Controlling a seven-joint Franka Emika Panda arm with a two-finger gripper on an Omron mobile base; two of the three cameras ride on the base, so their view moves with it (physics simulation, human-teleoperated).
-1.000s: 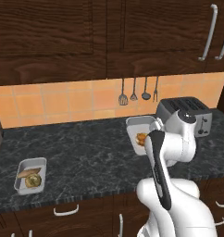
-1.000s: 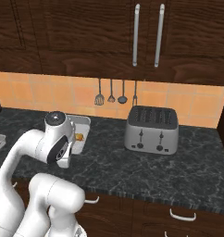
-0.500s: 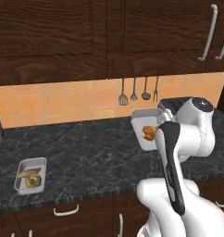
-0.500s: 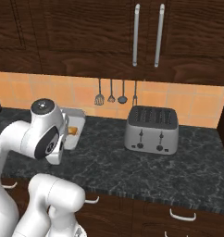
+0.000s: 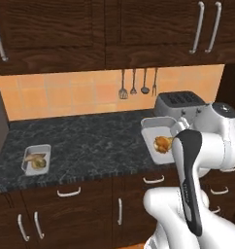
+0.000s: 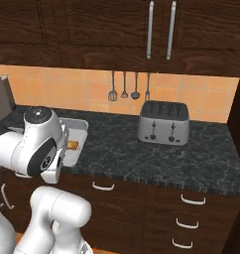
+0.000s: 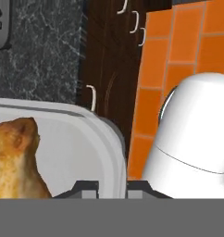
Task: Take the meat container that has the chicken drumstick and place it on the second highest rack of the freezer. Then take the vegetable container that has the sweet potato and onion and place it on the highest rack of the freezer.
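Gripper (image 7: 113,186) clamped on level meat container (image 7: 86,139)

You have a silver toaster (image 6: 163,122) on the dark speckled worktop (image 6: 156,158) near the wall | four utensils (image 6: 129,92) hanging on the orange tile backsplash (image 5: 66,97) | dark wooden cabinets (image 5: 114,29) above, drawers (image 6: 191,218) below

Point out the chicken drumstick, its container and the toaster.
chicken drumstick (image 5: 162,143), left base view, middle of the meat
meat container (image 5: 156,123), left base view, bare far floor of the tray
toaster (image 6: 164,123), right base view, front face
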